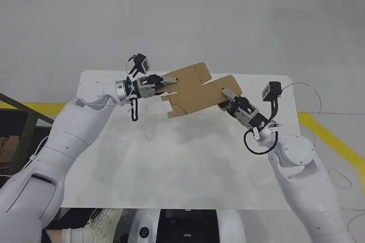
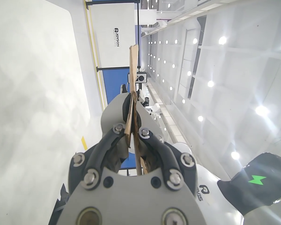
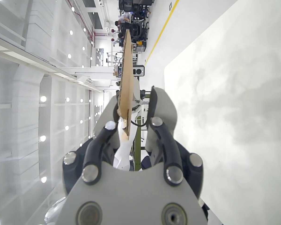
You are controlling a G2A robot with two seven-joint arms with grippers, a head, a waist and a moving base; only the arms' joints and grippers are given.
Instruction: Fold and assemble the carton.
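Top view: a flat brown carton [image 1: 191, 91], not yet folded and with stepped flaps at its outline, lies over the far part of the white tabletop [image 1: 170, 170], about midway along the far edge, and its farthest corner overlaps that edge. The left gripper [image 1: 167, 80] meets the carton at the end nearer the far left corner. The right gripper [image 1: 225, 97] meets it at the opposite end, on the side of the far right corner. The two arms come in from the near corners and the carton spans the gap between them.

Left wrist view: the carton [image 2: 133, 71] shows edge-on as a thin double layer of corrugated board. The left gripper [image 2: 132, 99] is clamped on it, with one finger pressed against each face. The tabletop [image 2: 25, 71] runs alongside, apart from the board.

Right wrist view: the carton [image 3: 126, 78] again shows edge-on and enters the right gripper [image 3: 137, 104]. The jaws stand apart: the board lies against one finger [image 3: 111, 111], while the other finger [image 3: 162, 104] is separated from it by a clear gap. The tabletop [image 3: 236, 94] lies on the side of the free finger
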